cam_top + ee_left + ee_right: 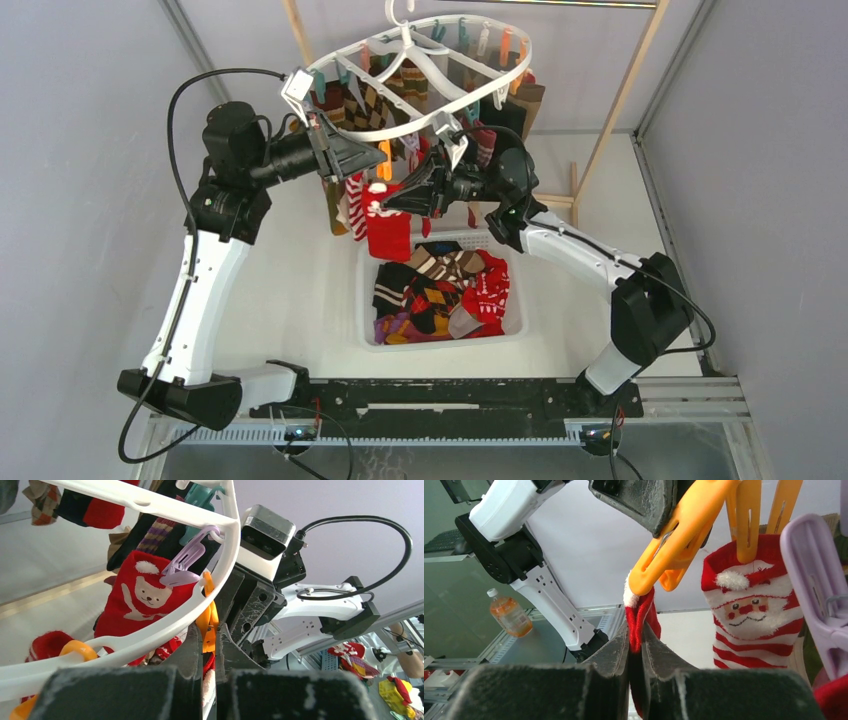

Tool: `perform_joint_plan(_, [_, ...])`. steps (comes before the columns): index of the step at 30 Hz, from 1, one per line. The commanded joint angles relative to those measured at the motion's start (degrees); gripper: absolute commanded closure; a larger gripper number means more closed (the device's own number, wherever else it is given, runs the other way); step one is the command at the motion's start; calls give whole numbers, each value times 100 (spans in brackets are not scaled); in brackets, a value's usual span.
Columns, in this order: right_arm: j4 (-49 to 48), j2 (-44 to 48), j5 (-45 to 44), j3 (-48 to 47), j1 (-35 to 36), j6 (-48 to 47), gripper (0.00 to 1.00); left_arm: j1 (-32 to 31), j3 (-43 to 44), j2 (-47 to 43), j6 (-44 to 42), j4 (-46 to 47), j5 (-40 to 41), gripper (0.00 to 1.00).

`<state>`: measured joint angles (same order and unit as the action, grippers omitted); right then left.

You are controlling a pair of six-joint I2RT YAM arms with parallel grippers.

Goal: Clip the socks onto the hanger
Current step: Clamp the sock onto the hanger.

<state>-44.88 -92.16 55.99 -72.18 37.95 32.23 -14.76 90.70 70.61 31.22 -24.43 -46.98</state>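
Beneath the near rim of the hanger (420,60): a sock offered up to a clip.
Top view: the hanger hangs inside a wooden frame (620,110) over a white bench (300,290), with grey walls on both sides. The left pincer (375,158) reaches the hanger's rim. The right pincer (388,203), just below it, carries a red sock (388,232) hanging lengthwise above the basket (363,300). Left wrist view: the left pincer is closed almost fully, squeezing an orange clip (207,622) at the rim. Right wrist view: the right pincer is closed on the sock's cuff, which stands directly under the clip's lower tip, touching or just short of it. Whether the clip's mouth is open cannot be told. The coming move is judged a short upward feed by the right arm.
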Motion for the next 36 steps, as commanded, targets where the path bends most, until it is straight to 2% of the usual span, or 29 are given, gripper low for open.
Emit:
perform_joint_plan(1, [-816,-24,35,-291,-40,434,84,-35,-61,-136,129,243,-583,100])
perform_joint_plan(5, [-1039,-118,105,-378,-50,644,85,-35,-35,-131,130,250,-623,100])
perform_joint_plan(23, [-924,-404,183,-817,-142,1027,85,-38,0,-135,176,304,-678,100])
perform_joint_plan(36, [-1055,-407,260,-680,-95,1153,89,-29,-43,-159,226,380,-722,100])
